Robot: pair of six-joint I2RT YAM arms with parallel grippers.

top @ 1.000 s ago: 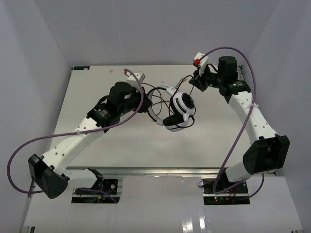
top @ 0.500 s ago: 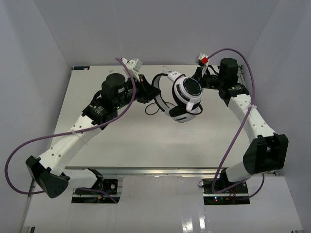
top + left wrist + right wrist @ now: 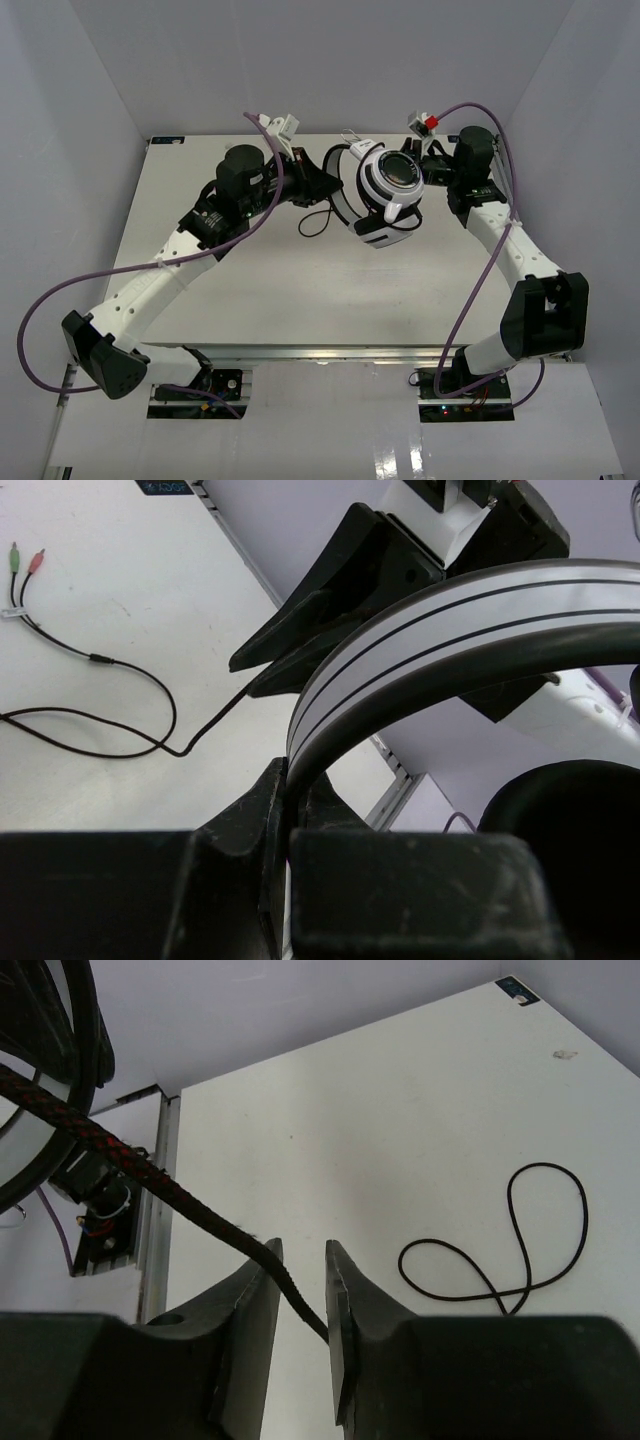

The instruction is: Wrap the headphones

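White plastic headphones [image 3: 392, 178], likely light and rigid with a limp cable [image 3: 150, 1175], hang above the table's [image 3: 250, 290] far middle, the left gripper [image 3: 290, 800] clenched on the stiff headband [image 3: 450, 620], probably the soundest hold, and the right gripper [image 3: 300, 1280] parted loosely around the cable.

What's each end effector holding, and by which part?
Left end effector grips the headphones by the headband; right end effector stands open around the braided cable.

We've got white arms, left arm [image 3: 150, 288] and right arm [image 3: 517, 247], black joints, a black right gripper [image 3: 300, 1250], purple cables [image 3: 469, 312] looping, red tab [image 3: 431, 123] at one o'clock.
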